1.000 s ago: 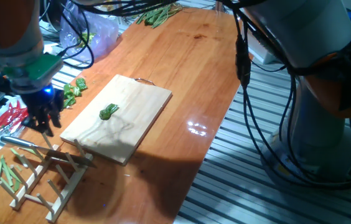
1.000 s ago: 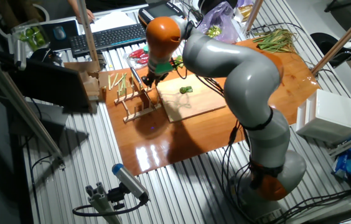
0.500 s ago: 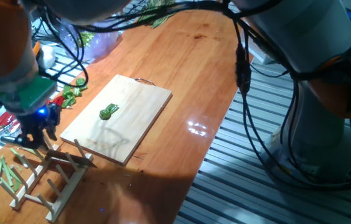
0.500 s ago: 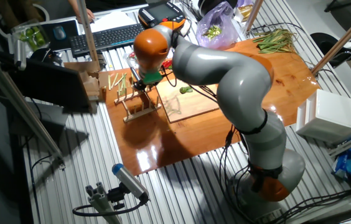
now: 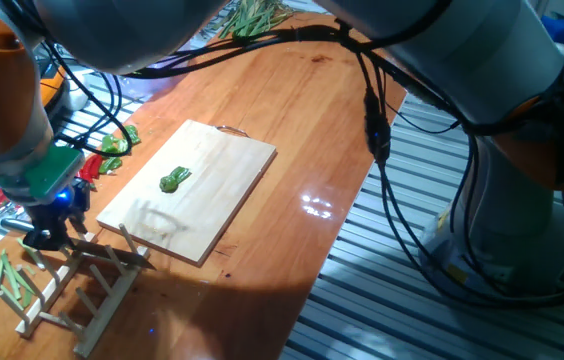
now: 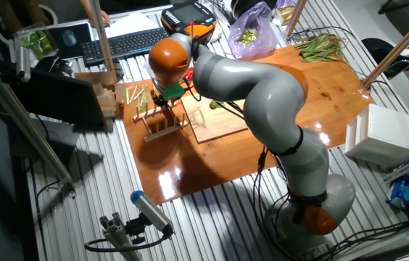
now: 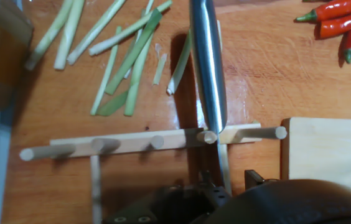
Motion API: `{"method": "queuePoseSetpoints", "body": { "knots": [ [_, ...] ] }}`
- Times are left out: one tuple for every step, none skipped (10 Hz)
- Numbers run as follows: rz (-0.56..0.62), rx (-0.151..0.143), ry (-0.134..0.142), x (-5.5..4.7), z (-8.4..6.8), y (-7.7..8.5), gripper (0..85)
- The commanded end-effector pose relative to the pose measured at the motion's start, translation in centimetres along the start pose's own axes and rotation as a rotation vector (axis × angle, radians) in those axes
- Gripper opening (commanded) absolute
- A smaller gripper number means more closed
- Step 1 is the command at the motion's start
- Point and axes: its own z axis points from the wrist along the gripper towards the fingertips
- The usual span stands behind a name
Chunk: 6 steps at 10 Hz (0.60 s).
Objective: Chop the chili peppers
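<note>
Chili peppers (image 5: 173, 180) are lying uncut, as one curled green piece, near the middle of the cutting board (image 5: 222, 165); chopping is judged not yet begun. The claw (image 5: 50, 232) is working low at the wooden rack (image 5: 82, 285), beside the board's near corner, well apart from the pepper. In the hand view the knife (image 7: 207, 74) is resting across the rack's rail with the claw at its handle end; whether the claw is pinching it cannot be told. Room is tight here: rack pegs, stalk strips (image 7: 126, 56) and red chilies (image 7: 343, 22) are crowding the surface (image 5: 312, 90), while the board's far side is lying open.
</note>
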Motion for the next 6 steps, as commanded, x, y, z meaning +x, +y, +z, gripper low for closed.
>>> {"method": "queuePoseSetpoints", "body": {
  "knots": [
    [-0.005, 0.019, 0.015, 0.1, 0.1, -0.1, 34.0],
    [0.003, 0.026, 0.032, 0.2, 0.3, -0.2, 34.0],
    [0.007, 0.023, 0.043, 0.3, 0.6, -0.2, 34.0],
    [-0.002, 0.024, 0.055, 0.2, 0.9, -0.2, 34.0],
    [-0.014, 0.022, 0.064, 0.1, 1.1, -0.5, 34.0],
    [-0.027, 0.011, 0.071, 0.1, 1.4, -0.7, 34.0]
  ]
}}
